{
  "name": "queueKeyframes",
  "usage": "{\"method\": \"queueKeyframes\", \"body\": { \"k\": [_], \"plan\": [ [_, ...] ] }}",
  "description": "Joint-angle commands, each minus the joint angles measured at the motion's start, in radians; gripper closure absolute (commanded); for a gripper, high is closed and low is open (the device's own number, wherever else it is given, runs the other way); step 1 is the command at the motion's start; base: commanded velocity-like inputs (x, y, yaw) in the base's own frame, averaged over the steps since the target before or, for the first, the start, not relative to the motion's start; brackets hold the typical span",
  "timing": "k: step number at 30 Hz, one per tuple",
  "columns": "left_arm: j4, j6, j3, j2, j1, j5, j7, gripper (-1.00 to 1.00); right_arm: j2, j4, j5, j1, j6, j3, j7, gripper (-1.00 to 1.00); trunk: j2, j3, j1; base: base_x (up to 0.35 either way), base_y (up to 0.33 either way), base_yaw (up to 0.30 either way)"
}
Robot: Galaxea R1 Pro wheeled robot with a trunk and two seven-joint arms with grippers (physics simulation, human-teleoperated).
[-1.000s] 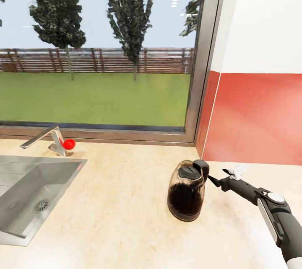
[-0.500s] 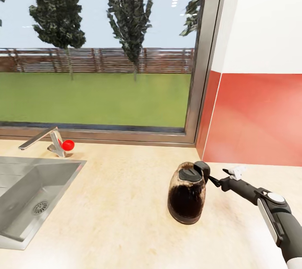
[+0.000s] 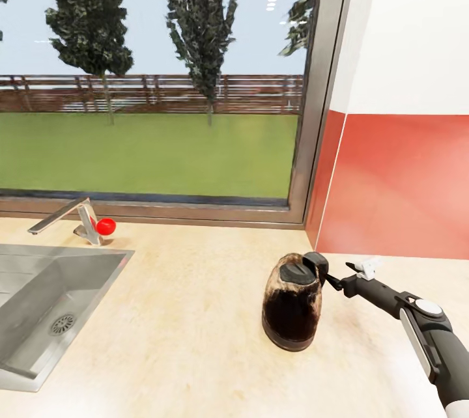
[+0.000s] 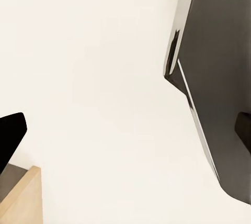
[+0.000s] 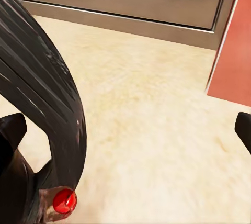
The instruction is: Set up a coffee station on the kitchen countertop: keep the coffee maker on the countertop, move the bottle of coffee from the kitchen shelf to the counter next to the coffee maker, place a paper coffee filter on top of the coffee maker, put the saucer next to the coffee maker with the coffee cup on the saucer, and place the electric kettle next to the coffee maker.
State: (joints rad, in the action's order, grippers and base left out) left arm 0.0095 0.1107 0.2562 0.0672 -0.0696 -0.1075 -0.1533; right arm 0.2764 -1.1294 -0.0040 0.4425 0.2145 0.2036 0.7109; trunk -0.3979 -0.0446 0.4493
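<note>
The electric kettle [image 3: 291, 306], a clear glass pot with a black lid and dark liquid, stands on the pale countertop [image 3: 195, 327] near the red wall panel. My right gripper [image 3: 333, 282] is at its black loop handle [image 3: 318, 263], reaching in from the right. In the right wrist view that handle [image 5: 49, 93] curves close in front of the camera. The right gripper [image 5: 128, 130] is open, its fingertips wide apart, and the handle sits by one finger. My left gripper [image 4: 126, 132] is open in front of a white surface and a dark grey panel [image 4: 219, 67].
An inset grey sink [image 3: 45, 304] with a faucet [image 3: 71, 213] and a red knob [image 3: 105, 226] lies at the left. A large window [image 3: 156, 79] runs behind the counter. A red wall panel [image 3: 397, 183] closes the right side.
The view has shifted very slightly. The kettle's top leans a touch more toward my right gripper, which has kept its place.
</note>
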Motion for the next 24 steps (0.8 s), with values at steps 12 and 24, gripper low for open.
{"method": "queueKeyframes", "body": {
  "k": [12, 24],
  "plan": [
    [0.000, 0.004, 0.008, 0.000, 0.001, -0.011, -0.003, -1.00, 0.000, -0.001, -0.001, 0.001, 0.008, 0.002, 0.005, -1.00, -0.002, -0.002, 0.001, 0.003, 0.042, 0.000],
    [0.000, 0.004, 0.008, 0.000, 0.001, -0.011, -0.003, -1.00, 0.000, -0.001, -0.001, 0.001, 0.008, 0.002, 0.005, -1.00, -0.002, -0.002, 0.001, 0.003, 0.008, 0.000]
  ]
}}
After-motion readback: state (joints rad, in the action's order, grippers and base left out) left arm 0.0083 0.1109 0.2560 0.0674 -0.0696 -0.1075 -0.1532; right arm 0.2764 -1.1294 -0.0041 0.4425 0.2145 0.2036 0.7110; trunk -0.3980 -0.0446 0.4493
